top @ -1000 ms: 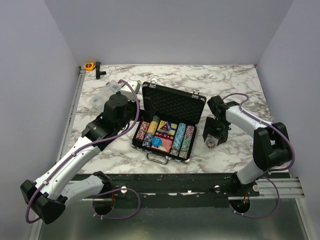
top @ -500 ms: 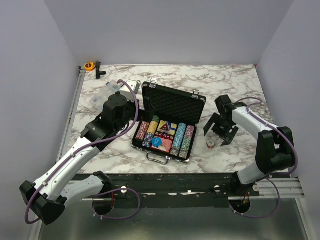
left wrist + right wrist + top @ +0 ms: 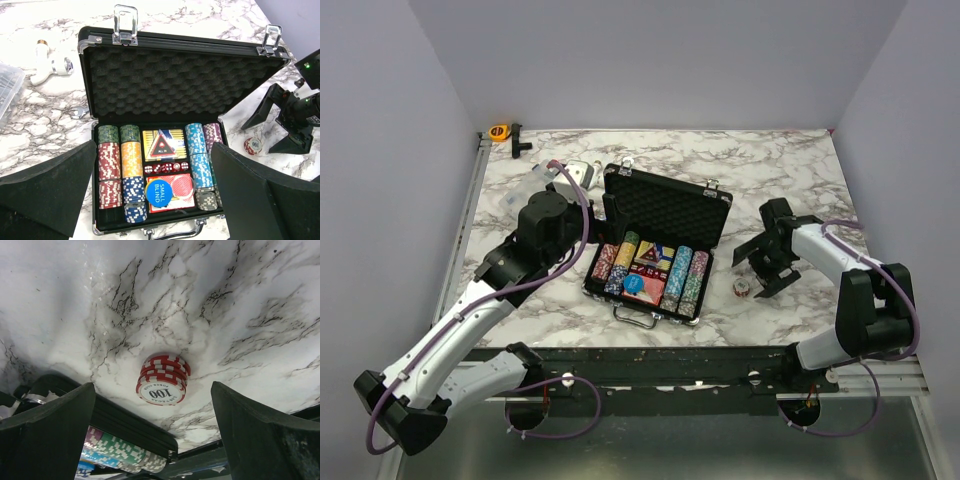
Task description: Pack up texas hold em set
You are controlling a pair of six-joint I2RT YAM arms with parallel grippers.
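The right hand (image 3: 760, 268) is released and wide. The red chip stack (image 3: 162, 378) stands on the tabletop (image 3: 75, 300) just ahead of it, seemingly untouched, framed for grasping. The left hand (image 3: 155, 192), also released, faces the open briefcase (image 3: 180, 75).

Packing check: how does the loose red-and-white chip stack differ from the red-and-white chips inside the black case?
The loose red-and-white chip stack stands flat on the marble table, 100 face up; the red-and-white chips in the black case lie on edge in a row. The stack is short, the row longer. Both share red-and-white edges.
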